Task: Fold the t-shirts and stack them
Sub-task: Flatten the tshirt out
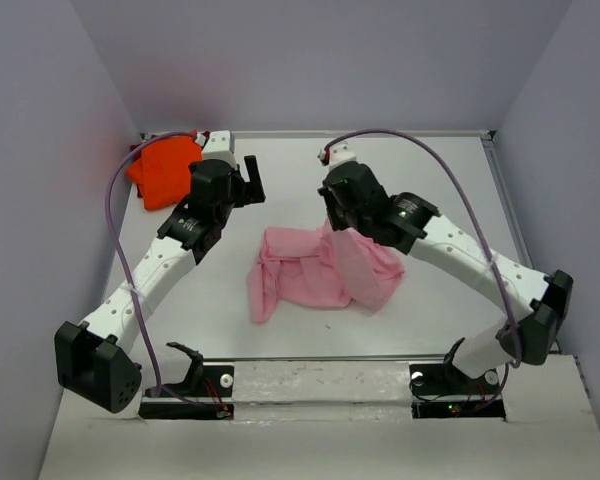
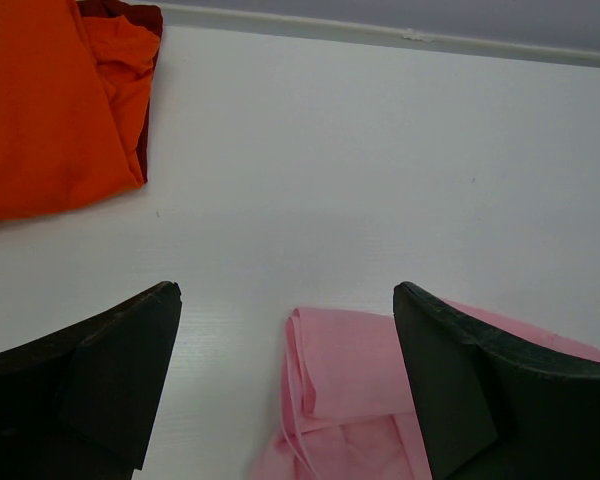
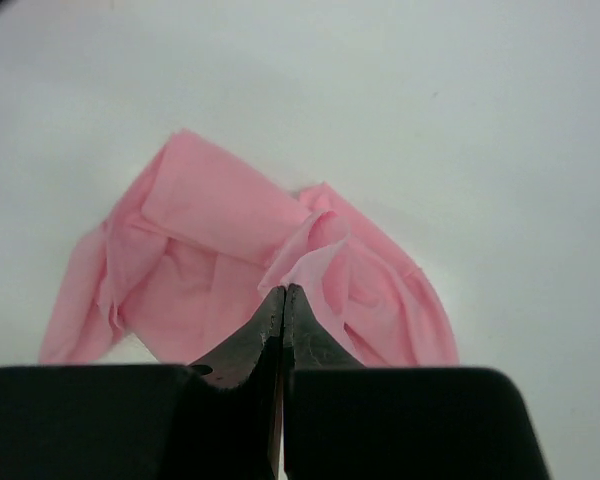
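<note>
Far left corner of the white table (image 1: 440, 180): orange shirt (image 1: 165, 170) lying in a rough, loosely folded heap against the back wall. From the left wrist view a dark red shirt (image 2: 135, 14) shows only as a thin edge under and behind the orange one, the two touching; its shape cannot be told. Left gripper (image 2: 285, 300) hangs just right of that heap, above bare table, jaws spread wide with nothing between them. Both its black fingers (image 2: 110, 370) are clear of any cloth. The near edge of the pink shirt (image 1: 320, 270) shows low down between them in the wrist view. Centre of table: the pink shirt, crumpled and not folded, a sleeve or hem trailing toward the front left, bulk bunched to the right. It lies well apart from the orange heap. Right of centre: right gripper (image 3: 283, 292) angled down over the pink shirt's back right part, jaws pressed fully together. A ridge of pink cloth is drawn up into a peak that meets the fingertips, so it appears to be nipping a thin fold. In the overhead view the cloth rises toward the gripper at that same spot.
</note>
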